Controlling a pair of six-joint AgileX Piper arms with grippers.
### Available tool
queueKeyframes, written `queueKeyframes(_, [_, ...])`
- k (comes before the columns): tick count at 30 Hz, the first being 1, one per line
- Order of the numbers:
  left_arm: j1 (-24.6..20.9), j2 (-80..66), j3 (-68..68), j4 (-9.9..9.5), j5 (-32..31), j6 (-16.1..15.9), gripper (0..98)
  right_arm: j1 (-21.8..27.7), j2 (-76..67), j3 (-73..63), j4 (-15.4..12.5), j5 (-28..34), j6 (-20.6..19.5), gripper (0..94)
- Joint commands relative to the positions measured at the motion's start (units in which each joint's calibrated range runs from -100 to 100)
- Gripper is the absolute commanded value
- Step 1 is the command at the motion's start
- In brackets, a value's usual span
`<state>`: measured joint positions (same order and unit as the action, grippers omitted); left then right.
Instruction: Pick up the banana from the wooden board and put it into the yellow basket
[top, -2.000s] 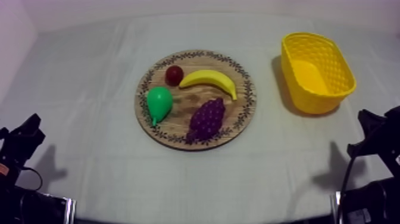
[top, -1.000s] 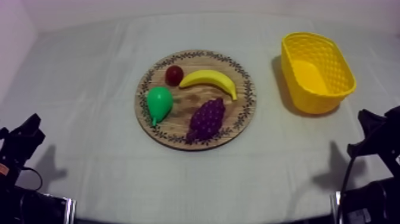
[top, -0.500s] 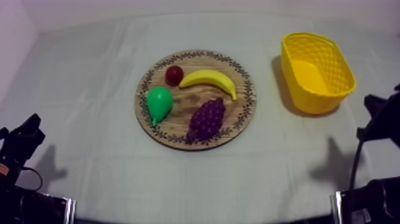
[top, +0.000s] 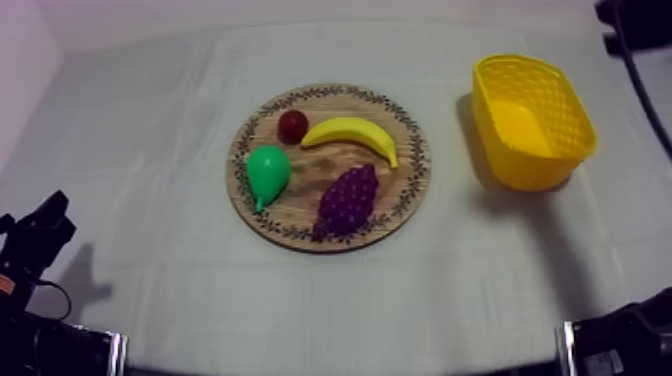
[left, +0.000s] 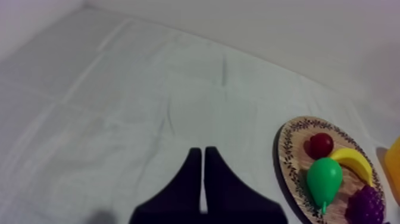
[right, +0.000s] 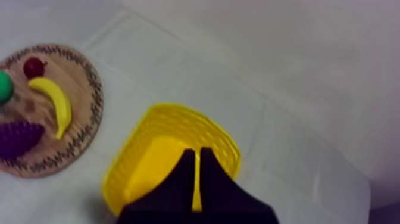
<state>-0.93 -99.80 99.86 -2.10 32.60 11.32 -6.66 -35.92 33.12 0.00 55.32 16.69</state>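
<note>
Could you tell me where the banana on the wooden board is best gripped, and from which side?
Probably across its thick middle, straight down from above: the banana lies flat on the board, with the small red fruit close beside one tip and grapes near the other.

Top view slants down over table (top: 140, 140); 2 wrist views share board (left: 290, 143).

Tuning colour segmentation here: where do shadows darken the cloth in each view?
Top view: the yellow basket shadows the cloth toward the wooden board. Left wrist view: a dark band edges the board's rim. Right wrist view: shadow hugs the basket's base.
</note>
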Motion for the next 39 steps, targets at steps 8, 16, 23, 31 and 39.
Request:
queueKeyframes(8, [0.03, -0.03, 0.03, 0.02, -0.02, 0.00, 0.1, -11.83, 27.15, -26.67, 7.13, 9.40, -8.58, 0.3])
queueKeyframes(16, [0.03, -0.03, 0.03, 0.02, -0.02, -0.01, 0.1, -17.12, 37.73, -25.44, 8.32, 9.60, -2.37, 1.0])
queueKeyframes(23, [0.03, -0.03, 0.03, 0.02, -0.02, -0.01, 0.1, -20.35, 43.07, -22.73, 10.06, 8.64, 0.38, 4.3])
queueKeyframes(31, [0.03, -0.03, 0.03, 0.02, -0.02, -0.01, 0.1, -21.81, 46.97, -25.21, 10.07, 10.63, 1.85, 7.9])
queueKeyframes(39, [0.03, -0.03, 0.03, 0.02, -0.02, -0.01, 0.1, -22.40, 50.91, -28.91, 10.69, 11.69, 1.36, 10.8])
